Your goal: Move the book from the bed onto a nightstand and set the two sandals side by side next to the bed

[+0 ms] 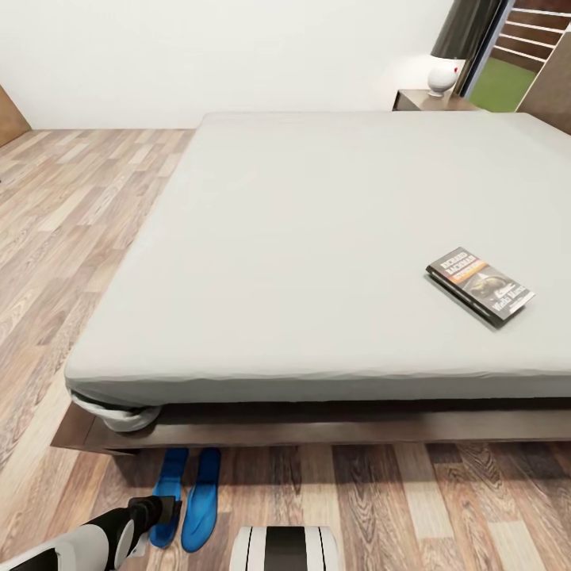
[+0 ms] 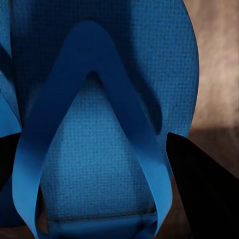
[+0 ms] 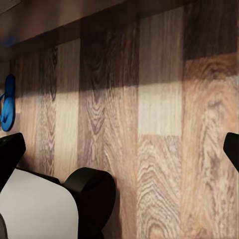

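Left gripper [image 1: 162,511] open, its dark fingertips [image 2: 201,189] flanking a textured blue foam sandal [image 2: 99,149] on wood-grain floor [image 3: 159,124]; right gripper's state indeterminable.

Domestic bedroom. A large low bed [image 1: 317,238] with pale grey mattress on a dark wooden frame stands on wood-plank flooring [image 1: 71,206]. Well beyond the left gripper [image 1: 162,507], at the bed's far corner, a nightstand [image 1: 428,100] carries a white lamp [image 1: 444,77] against a plain white wall [image 1: 222,55].
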Motion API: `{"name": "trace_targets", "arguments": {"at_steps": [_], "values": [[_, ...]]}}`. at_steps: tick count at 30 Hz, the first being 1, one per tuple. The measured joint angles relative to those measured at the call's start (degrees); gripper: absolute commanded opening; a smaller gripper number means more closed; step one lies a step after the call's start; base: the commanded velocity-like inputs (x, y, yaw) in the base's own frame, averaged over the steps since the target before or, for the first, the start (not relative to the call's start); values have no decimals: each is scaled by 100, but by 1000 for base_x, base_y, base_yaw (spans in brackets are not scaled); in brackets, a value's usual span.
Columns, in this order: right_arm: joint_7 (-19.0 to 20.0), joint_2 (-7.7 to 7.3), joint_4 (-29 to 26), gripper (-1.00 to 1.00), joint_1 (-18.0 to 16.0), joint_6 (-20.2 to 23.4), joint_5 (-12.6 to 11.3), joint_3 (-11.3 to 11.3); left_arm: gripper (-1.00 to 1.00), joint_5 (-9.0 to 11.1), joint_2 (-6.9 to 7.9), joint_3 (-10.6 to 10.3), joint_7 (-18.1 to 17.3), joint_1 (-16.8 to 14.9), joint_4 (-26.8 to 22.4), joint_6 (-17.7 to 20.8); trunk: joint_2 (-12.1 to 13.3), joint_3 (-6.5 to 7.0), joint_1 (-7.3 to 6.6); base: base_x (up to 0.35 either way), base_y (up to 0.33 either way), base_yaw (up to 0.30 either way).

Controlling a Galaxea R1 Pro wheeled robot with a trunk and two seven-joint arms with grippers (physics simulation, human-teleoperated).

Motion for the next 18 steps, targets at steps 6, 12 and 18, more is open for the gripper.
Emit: {"name": "trace_targets", "arguments": {"at_steps": [6,12,18], "values": [[0,5,-41,100,0,0,0,0,-100,0,12,0,0,-1,0,0,0,0,0,7,0,0],[0,6,-48,100,0,0,0,0,-100,0,7,0,0,-2,0,1,0,0,0,11,0,0],[0,10,-49,100,0,0,0,0,-100,0,0,0,0,-1,0,1,0,0,0,1,0,0]]}}
